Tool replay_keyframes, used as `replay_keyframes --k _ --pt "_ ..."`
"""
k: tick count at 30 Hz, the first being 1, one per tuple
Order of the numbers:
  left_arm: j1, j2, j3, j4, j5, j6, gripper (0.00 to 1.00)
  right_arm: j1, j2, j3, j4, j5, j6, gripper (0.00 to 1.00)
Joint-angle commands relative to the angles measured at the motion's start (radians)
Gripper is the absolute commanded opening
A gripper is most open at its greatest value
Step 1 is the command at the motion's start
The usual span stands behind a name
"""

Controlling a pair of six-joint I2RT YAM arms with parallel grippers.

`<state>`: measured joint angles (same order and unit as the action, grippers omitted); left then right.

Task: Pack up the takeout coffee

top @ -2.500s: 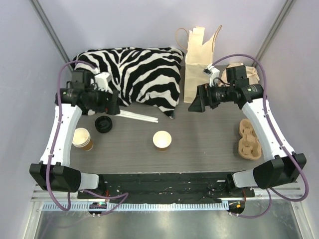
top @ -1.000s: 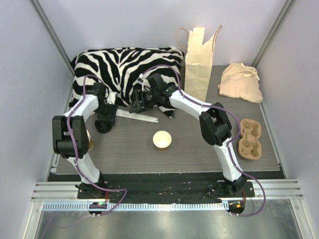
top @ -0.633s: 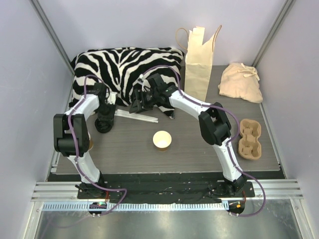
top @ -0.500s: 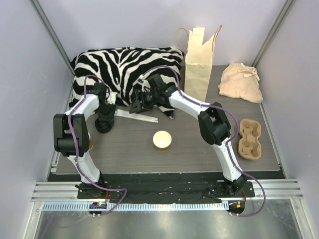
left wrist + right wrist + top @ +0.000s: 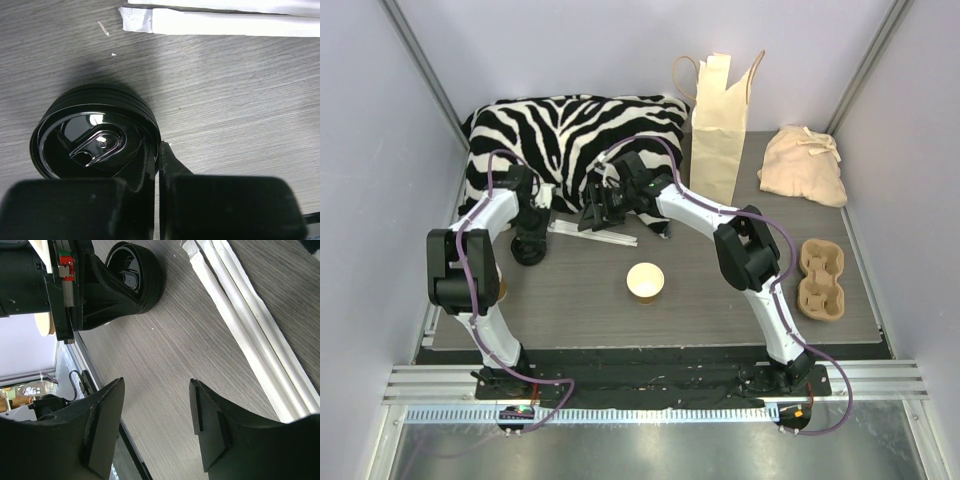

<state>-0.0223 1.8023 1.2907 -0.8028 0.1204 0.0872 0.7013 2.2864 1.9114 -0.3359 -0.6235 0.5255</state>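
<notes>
- The cup (image 5: 645, 281) stands on the table (image 5: 720, 290), in the middle, away from both arms.
- The left gripper (image 5: 157, 155) pinches the edge of the black lid (image 5: 95, 142).
- The right gripper (image 5: 156, 385) is wide apart, near the straws (image 5: 250, 325).

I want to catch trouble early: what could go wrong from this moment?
The left gripper seems to pinch only the rim of the black lid; lifted so, it may tilt or slip.
The open right gripper hangs over the wrapped straws, close to the left gripper; they may collide.
The takeout cup stands open and could be knocked over.
</notes>
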Motion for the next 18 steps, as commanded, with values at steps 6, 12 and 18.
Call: replay_keyframes --k 6,12,18 --pt "-0.001 -0.109 0.01 -0.029 0.094 -0.061 0.0 0.021 0.028 0.041 0.103 -0.031 0.044 0.54" --pt "0.002 -0.169 -0.028 -0.027 0.124 -0.047 0.0 0.053 0.085 0.058 0.156 -0.036 0.083 0.44" --pt "0.048 -0.164 -0.042 -0.033 0.171 -0.018 0.0 0.078 0.145 0.138 0.19 -0.041 0.123 0.4"
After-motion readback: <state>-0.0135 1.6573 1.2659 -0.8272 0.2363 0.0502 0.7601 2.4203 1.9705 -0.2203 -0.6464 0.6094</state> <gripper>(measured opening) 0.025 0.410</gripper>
